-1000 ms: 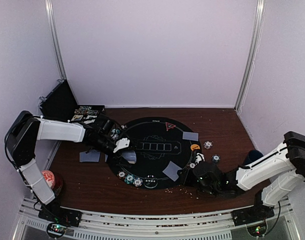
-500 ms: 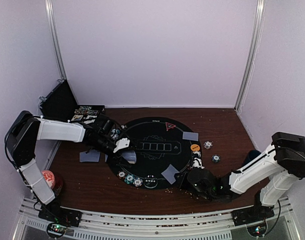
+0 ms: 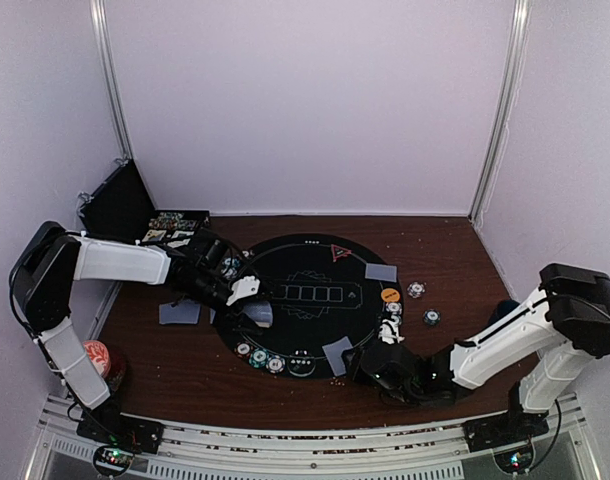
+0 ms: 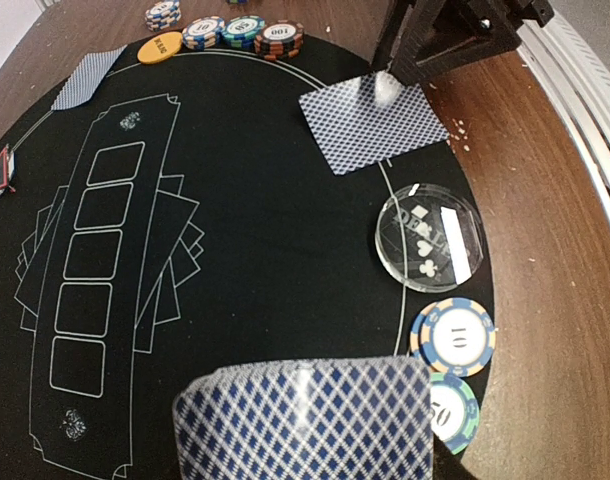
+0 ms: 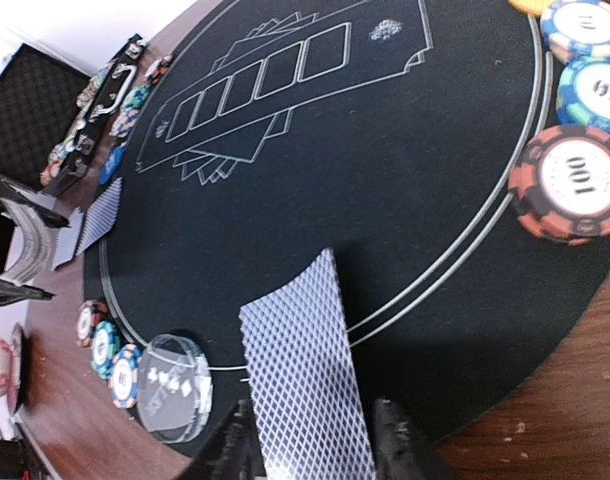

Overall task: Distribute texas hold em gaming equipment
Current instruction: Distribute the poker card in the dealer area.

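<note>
My left gripper [image 3: 247, 298] hovers over the left part of the black round mat [image 3: 305, 320], shut on a deck of blue-backed playing cards [image 4: 305, 420]; the deck hides its fingers in the left wrist view. My right gripper [image 5: 315, 445] is at the mat's near edge and stands open. A single card [image 5: 305, 380] lies face down between its fingers [image 5: 400, 440], also in the top view as the card [image 3: 337, 352]. A clear round button [image 5: 175, 388] and striped chips [image 4: 453, 337] lie beside it. More chips [image 5: 570, 180], an orange button [image 3: 390, 295] and a red triangle marker [image 3: 338, 252] sit on the mat.
A black case [image 3: 115, 200] with a chip tray [image 3: 170, 228] stands at the back left. A red-topped can [image 3: 97, 358] is at the near left, a dark mug [image 3: 505, 312] at the right. Single cards lie at the left [image 3: 179, 312] and right [image 3: 381, 271].
My right arm has slid left along the mat's near edge with the card, and its jaws have opened round it. The left arm and deck have not moved.
</note>
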`<state>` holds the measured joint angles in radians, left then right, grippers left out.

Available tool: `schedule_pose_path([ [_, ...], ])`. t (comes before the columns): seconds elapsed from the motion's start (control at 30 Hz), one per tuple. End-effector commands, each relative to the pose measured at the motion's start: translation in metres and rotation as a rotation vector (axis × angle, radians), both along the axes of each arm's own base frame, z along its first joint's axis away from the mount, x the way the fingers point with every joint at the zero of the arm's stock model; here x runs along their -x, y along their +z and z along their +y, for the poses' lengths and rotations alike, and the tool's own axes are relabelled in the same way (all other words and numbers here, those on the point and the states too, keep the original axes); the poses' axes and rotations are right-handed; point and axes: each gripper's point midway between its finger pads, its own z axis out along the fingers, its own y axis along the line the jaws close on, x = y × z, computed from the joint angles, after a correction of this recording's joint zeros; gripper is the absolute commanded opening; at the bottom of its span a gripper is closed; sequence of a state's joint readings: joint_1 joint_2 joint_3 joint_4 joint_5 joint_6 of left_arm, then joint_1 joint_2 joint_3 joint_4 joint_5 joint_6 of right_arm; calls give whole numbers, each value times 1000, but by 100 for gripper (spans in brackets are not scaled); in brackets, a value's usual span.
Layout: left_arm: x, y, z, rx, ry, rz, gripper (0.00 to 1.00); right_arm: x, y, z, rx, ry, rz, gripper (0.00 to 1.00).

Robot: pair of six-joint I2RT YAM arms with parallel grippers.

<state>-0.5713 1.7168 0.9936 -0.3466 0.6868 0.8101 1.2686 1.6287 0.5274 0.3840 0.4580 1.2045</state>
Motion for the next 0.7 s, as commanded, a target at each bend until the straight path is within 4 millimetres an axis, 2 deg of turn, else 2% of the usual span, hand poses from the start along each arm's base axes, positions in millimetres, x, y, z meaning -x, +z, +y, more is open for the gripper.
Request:
schedule_pose_path([
  [0.0,-7,8,-5,22,-5,-18,42,-5,11,-16,91,-62,-44,47],
  [0.2,-7,9,-6,23,-6,-19,42,-10,29,-24,162,-74,-88,68],
  [0.3,-7,9,-6,23,-6,-19,42,-11,47,-17,181,-42,-117,75],
  [0.43,-6,10,-5,27,-8,-20,42,-11,77,4,168,61,-172,87],
  [0.57,-5,12,-5,30,-13,-26,43,-6,107,39,104,215,-217,91],
  [0.67,-5,12,-5,32,-12,-25,43,-5,120,63,51,311,-227,93],
])
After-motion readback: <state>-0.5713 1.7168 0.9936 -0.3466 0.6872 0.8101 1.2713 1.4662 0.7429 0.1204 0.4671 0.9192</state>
